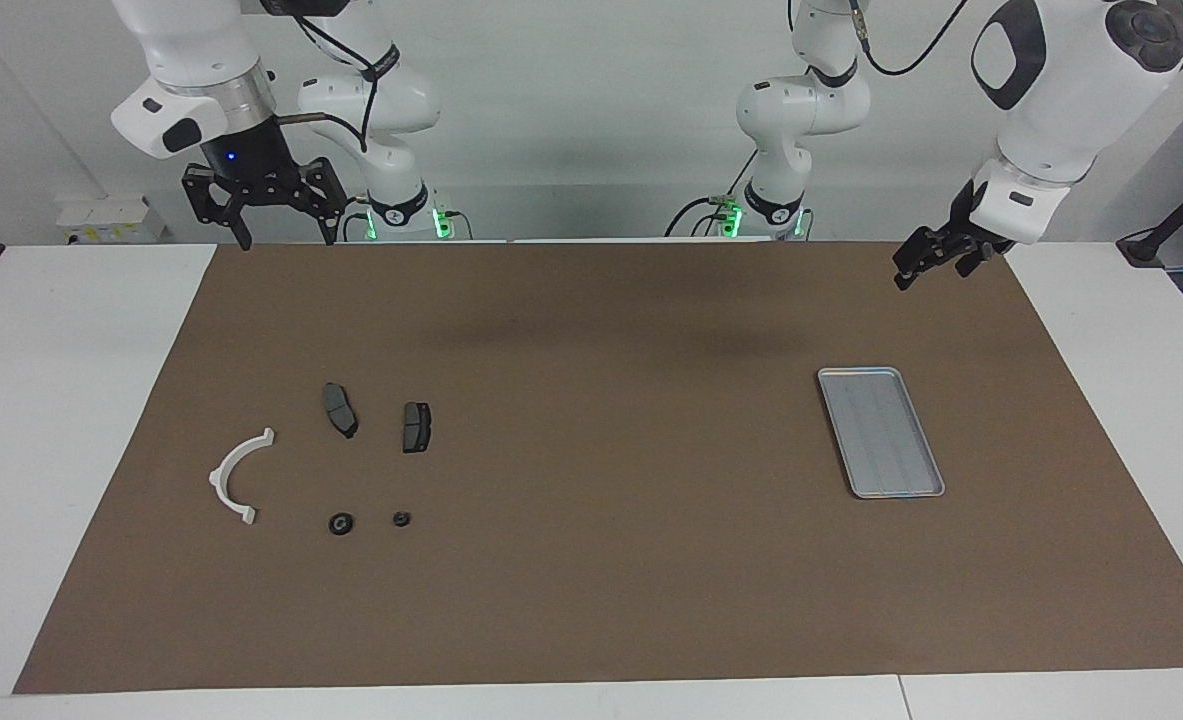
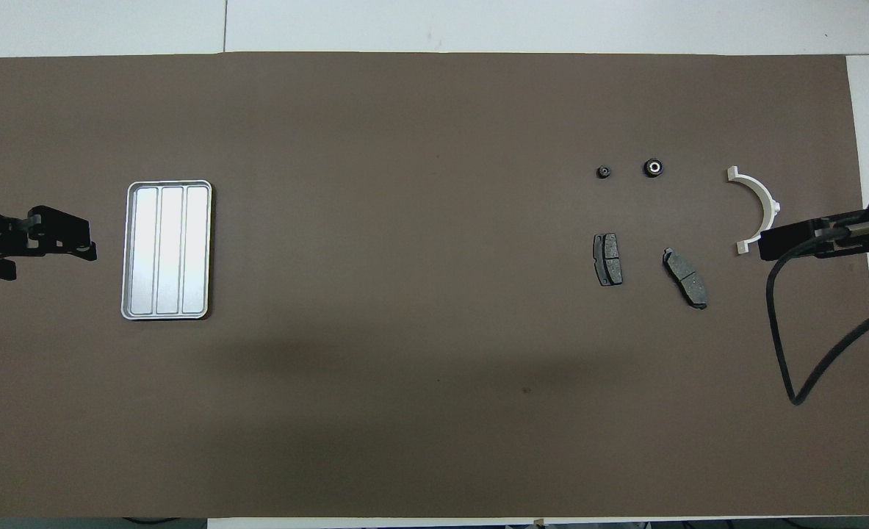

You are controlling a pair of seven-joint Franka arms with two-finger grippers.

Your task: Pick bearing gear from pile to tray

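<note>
On the brown mat (image 1: 591, 560) covering the white table (image 1: 61, 450), the silvery ribbed rectangular metal tray (image 1: 880, 432) lies toward the left arm's end, well apart from the loose parts toward the right arm's end. There the two dark grey brake pads (image 1: 340, 409) (image 1: 416, 426) lie side by side, nearer to the robots than the two small black round rings (image 1: 341, 523) (image 1: 402, 518), which also sit side by side. The white half-ring bracket (image 1: 234, 475) lies beside both pairs, closest to the right arm's end of the table
</note>
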